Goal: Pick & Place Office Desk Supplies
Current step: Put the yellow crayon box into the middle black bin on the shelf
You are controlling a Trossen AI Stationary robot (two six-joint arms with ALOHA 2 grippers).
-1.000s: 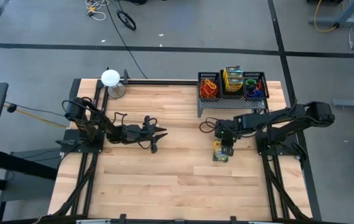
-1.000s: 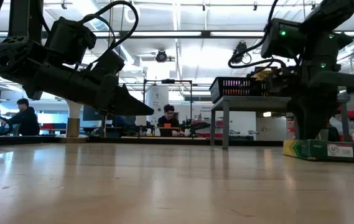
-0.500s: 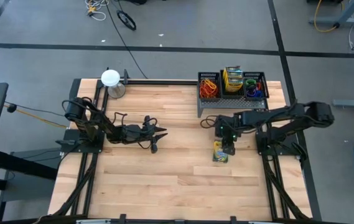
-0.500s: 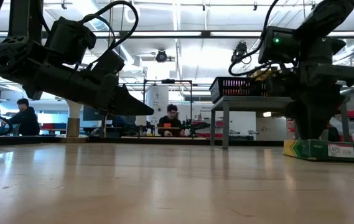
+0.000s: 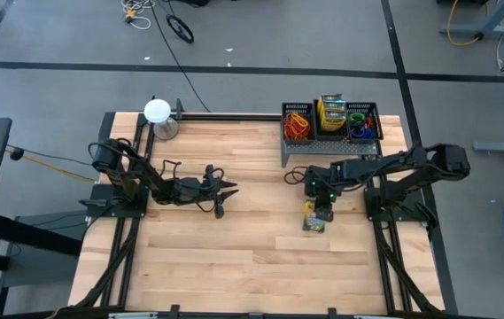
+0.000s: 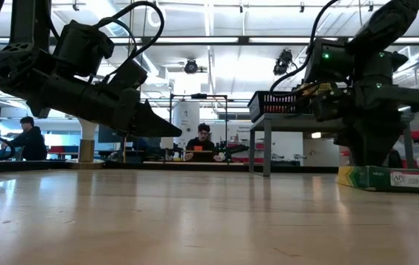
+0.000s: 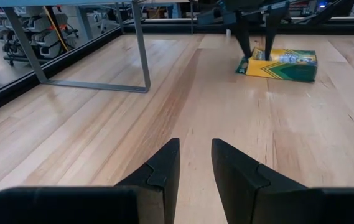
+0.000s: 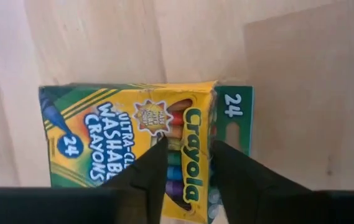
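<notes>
A crayon box (image 5: 314, 215) is seen lying flat on the wooden surface (image 5: 234, 266), in front of the wire rack (image 5: 329, 124). The right gripper (image 5: 322, 213) is poised directly above the box's end, its fingers (image 8: 145, 174) parted with a narrow gap and clamped on nothing. For a sound grasp, the fingers would probably need to be spread wider than the box, centred across it, and lowered squarely before closing. The left gripper (image 5: 225, 188) is held idle over mid-surface, its fingers slightly apart.

The right end effector (image 5: 321, 210) is hanging over a crayon box (image 5: 314, 219) lying near the tabletop's (image 5: 234, 257) right edge; the left end effector (image 5: 225, 188) is waiting mid-table
</notes>
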